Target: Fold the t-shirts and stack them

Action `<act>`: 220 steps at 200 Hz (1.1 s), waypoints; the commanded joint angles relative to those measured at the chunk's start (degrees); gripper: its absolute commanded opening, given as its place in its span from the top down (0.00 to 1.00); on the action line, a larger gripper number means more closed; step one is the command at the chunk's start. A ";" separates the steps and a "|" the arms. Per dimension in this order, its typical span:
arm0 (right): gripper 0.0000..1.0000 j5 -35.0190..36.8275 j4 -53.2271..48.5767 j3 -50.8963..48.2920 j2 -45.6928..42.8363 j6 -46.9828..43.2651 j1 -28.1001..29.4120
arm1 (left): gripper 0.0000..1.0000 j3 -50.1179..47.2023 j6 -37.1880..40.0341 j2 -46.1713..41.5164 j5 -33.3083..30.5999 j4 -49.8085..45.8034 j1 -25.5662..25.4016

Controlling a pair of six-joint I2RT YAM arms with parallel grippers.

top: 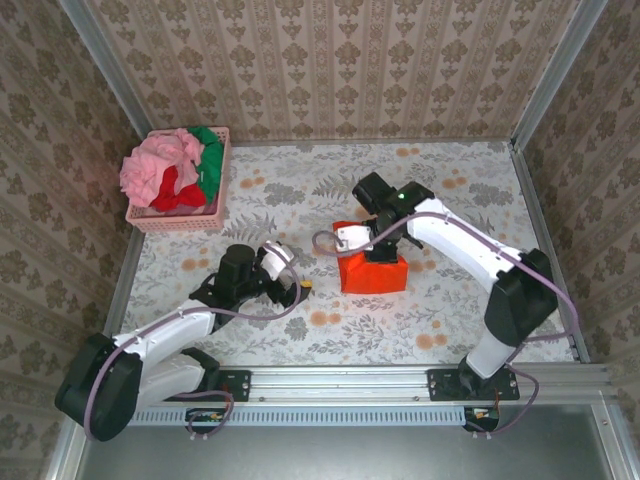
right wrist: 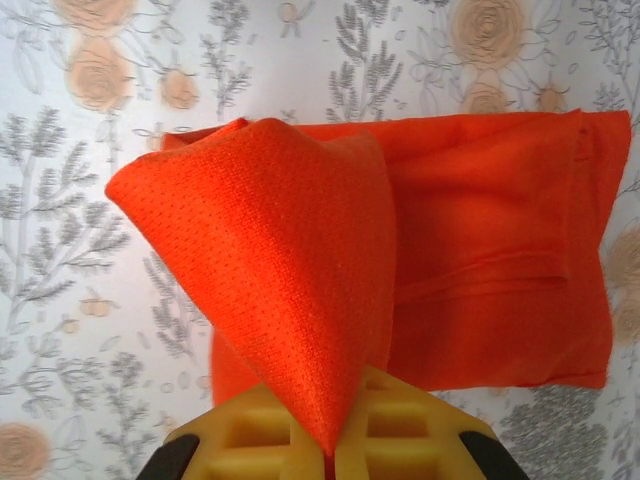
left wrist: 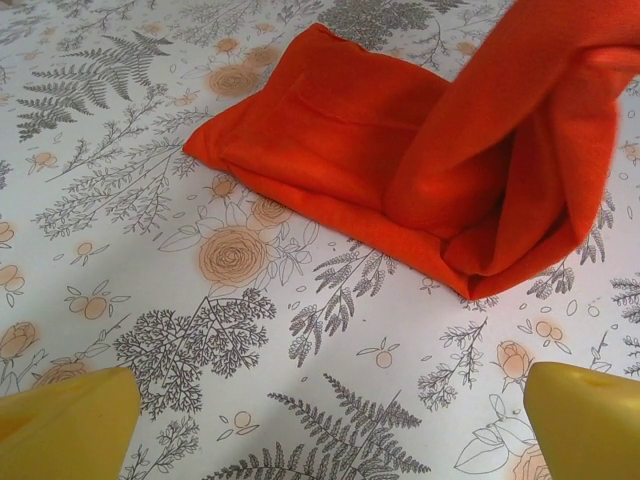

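Left gripper [top: 298,283] hangs wide open and empty over the floral table [top: 450,200], yellow fingertips [left wrist: 60,425] spread apart at the near edge of my wrist view. Far left of it, the pink basket [top: 175,222] holds a pink t-shirt [top: 158,165], a red t-shirt [top: 175,192] and a green t-shirt [top: 212,148] in a heap. Just right of that gripper I see the orange t-shirt [top: 372,274] lying folded mid-table. My right gripper [right wrist: 328,455] is clamped on one corner of it, holding a peaked fold up off the rest
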 commanded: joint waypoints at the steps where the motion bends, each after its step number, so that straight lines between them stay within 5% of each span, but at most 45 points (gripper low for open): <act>1: 1.00 -3.87 -3.92 5.07 3.75 -6.04 -1.35 | 0.00 0.74 -0.10 0.46 1.00 1.69 -0.30; 123: 0.97 -5.97 -0.50 24.70 26.08 -11.02 -7.70 | 0.00 1.75 -4.55 6.76 1.68 5.32 -0.52; 132: 0.91 -5.14 -0.06 26.89 27.80 -10.80 -7.90 | 0.00 1.96 -5.11 7.29 1.87 5.40 -0.65; 160: 0.24 -1.63 6.50 31.46 32.16 -4.54 -8.49 | 0.00 2.50 -6.83 8.04 1.21 5.98 -1.09; 169: 0.11 -0.72 10.37 31.29 31.96 -1.04 -8.62 | 0.00 2.56 -7.85 8.44 0.41 6.63 -1.17; 183: 0.00 2.64 18.58 27.39 29.31 4.47 -8.49 | 0.00 2.83 -10.07 9.12 -1.68 7.49 -1.18; 220: 0.00 12.93 39.71 9.65 17.40 26.24 -8.49 | 0.00 6.20 -22.28 14.99 -9.37 10.27 -1.02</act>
